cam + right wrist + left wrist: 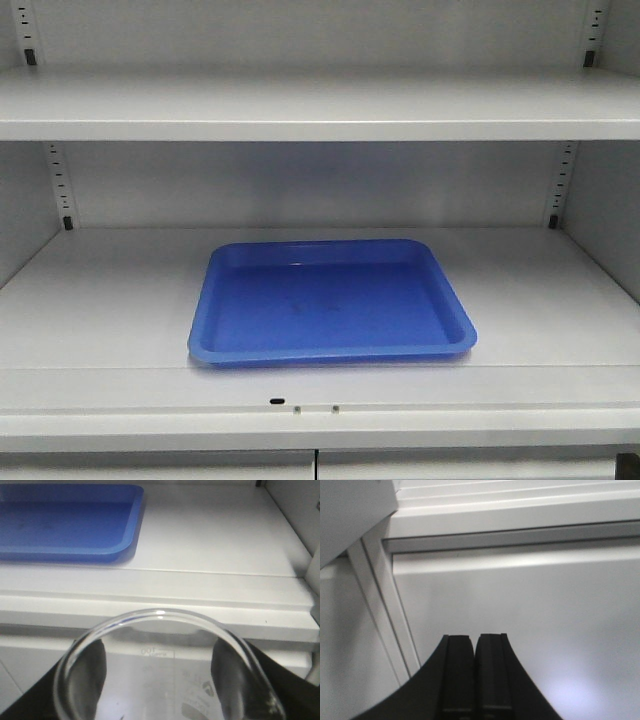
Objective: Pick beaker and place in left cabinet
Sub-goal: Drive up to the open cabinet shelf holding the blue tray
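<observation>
In the right wrist view a clear glass beaker (165,680) with printed graduation marks fills the lower frame. My right gripper (160,672) is shut on it, with black fingers (95,670) pressed on both sides of the glass. It is held in front of and just below the shelf's front edge (150,607). A blue tray (330,300) lies on the grey cabinet shelf (100,300); it also shows in the right wrist view (65,520). My left gripper (475,642) is shut and empty, facing a pale grey cabinet panel (530,630). Neither gripper shows in the front view.
An upper shelf (320,105) spans above the tray. The cabinet's side walls (610,200) bound the shelf left and right. A framed edge (385,610) of the panel runs down the left of the left wrist view.
</observation>
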